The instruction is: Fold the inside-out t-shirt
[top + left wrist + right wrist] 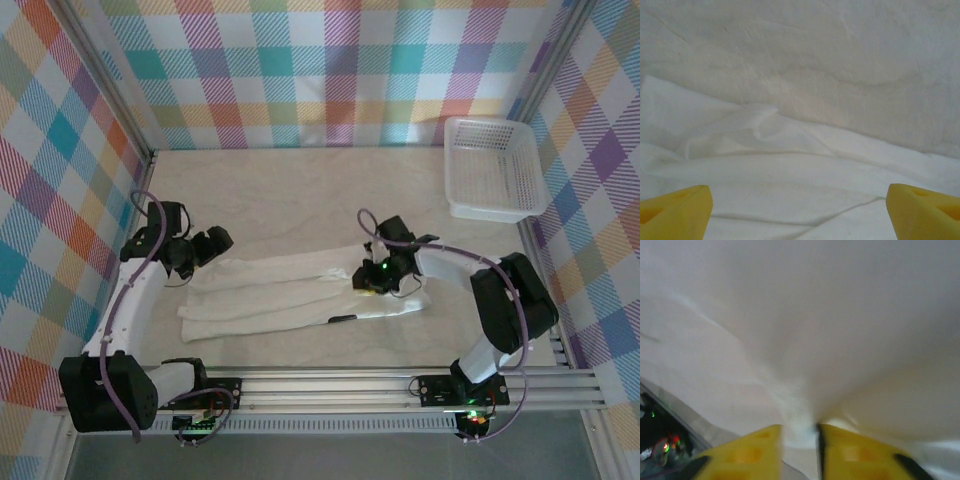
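- The right gripper (799, 442) has its two yellow fingers (747, 455) drawn close together, opening around a bunched ridge of the inside-out t-shirt (815, 340) in the narrow gap between them. The white cloth fans away from the gap in creases.
- From above, this gripper sits on the right end of the shirt, with its arm reaching in from the right-hand base.
- The left gripper (800, 215) is spread wide. Its yellow fingertips (675, 210) sit in the two lower corners of its wrist view, with loose white cloth lying between them and nothing gripped (whether the tips touch the cloth cannot be told).
- In the top view the left gripper is at the far-left corner of the shirt, at the cloth's edge.
- The t-shirt lies on the table (300, 190) as a long, narrow folded band. It runs from the near left up to the right, across the middle of the surface, just ahead of the arm bases.
- A small dark mark (342, 318) shows by the band's near edge toward the right end (too small to tell what it is).
- The left wrist view shows soft folds in the cloth and bare, pale marbled tabletop beyond them.
- A white mesh basket (490, 213) stands in the far-right corner, well apart from the shirt.
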